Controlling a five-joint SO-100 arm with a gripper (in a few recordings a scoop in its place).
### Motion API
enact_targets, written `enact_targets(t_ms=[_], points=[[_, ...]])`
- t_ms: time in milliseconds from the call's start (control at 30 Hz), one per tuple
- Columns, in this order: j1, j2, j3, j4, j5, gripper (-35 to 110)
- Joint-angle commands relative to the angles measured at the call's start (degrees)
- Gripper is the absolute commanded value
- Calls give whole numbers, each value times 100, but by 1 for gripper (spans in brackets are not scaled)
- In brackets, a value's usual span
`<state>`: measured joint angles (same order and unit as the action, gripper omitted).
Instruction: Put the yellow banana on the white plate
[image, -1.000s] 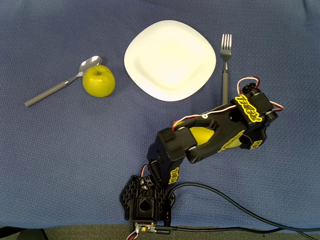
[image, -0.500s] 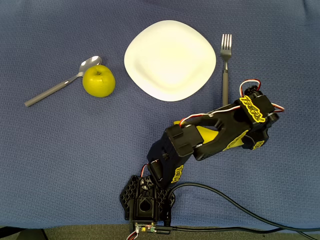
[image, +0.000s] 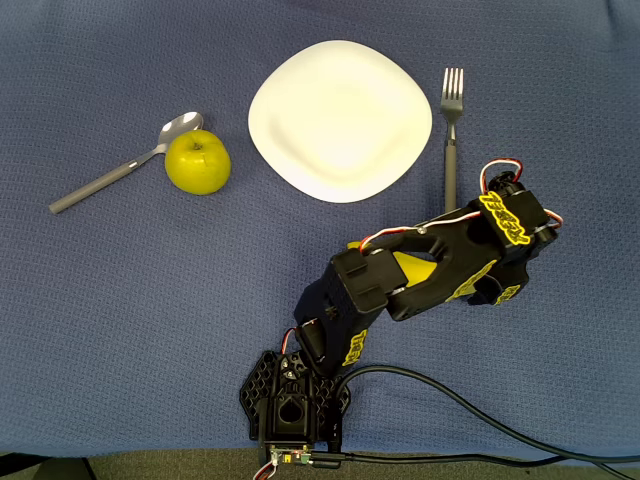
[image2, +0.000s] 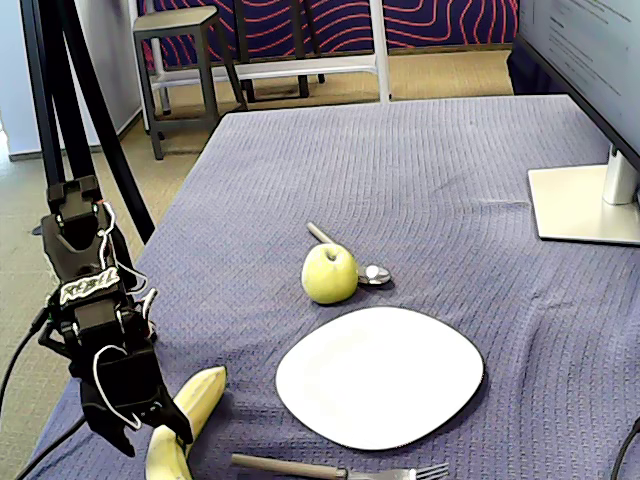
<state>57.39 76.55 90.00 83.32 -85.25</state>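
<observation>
The yellow banana (image2: 203, 393) lies on the blue cloth at the near left of the fixed view, left of the white plate (image2: 380, 375). My gripper (image2: 155, 440) is down over the banana's middle with a black finger (image2: 178, 425) crossing it and the other finger on its left side. I cannot make out whether the jaws press on it. From overhead, the banana (image: 410, 268) shows as yellow patches under the arm, below and right of the white plate (image: 340, 120). The gripper (image: 487, 283) is mostly hidden there by its own wrist.
A yellow-green apple (image: 198, 162) rests against a spoon (image: 115, 178) left of the plate. A fork (image: 451, 130) lies right of the plate, just above the wrist. A monitor foot (image2: 585, 205) stands at the table's far right. Black cables (image: 480, 410) trail from the arm's base.
The wrist has swung slightly right and sunk lower over the banana than a second ago. The banana, plate, apple and cutlery lie where they were.
</observation>
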Motion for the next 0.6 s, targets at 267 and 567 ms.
enact_targets(t_ms=[267,567], points=[[-97,-70,220,-853,-413,23],[-123,-211,246,-1169,-554,10]])
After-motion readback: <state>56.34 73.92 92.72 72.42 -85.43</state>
